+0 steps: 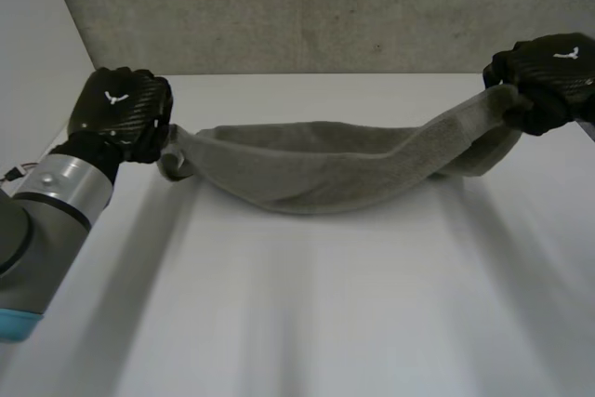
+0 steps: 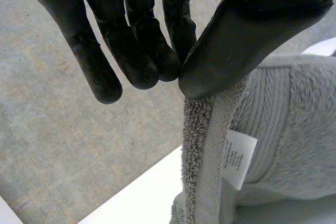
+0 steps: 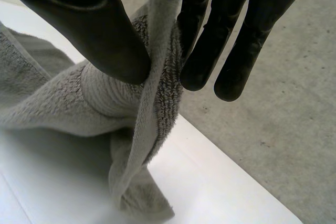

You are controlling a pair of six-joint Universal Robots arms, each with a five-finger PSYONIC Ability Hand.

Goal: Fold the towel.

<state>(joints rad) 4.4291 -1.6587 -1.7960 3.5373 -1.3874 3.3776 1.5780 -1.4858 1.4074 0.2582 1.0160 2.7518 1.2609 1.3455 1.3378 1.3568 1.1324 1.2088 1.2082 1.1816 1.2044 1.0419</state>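
A grey towel (image 1: 325, 165) hangs stretched between my two hands, and its middle sags down to the white table (image 1: 325, 313). My left hand (image 1: 119, 111) holds the towel's left end; its thumb (image 2: 236, 40) and fingers (image 2: 142, 56) pinch the hemmed edge of the towel (image 2: 283, 124), just above a white label (image 2: 239, 158). My right hand (image 1: 544, 76) holds the right end higher, off the table. There the towel (image 3: 68, 103) is bunched, and its edge is pinched between the thumb (image 3: 89, 24) and the fingers (image 3: 210, 40).
A grey concrete wall (image 1: 307, 6) rises behind the table's far edge. Both hands sit close to that far edge, near the table's two back corners. Bare table top spreads in front of the towel.
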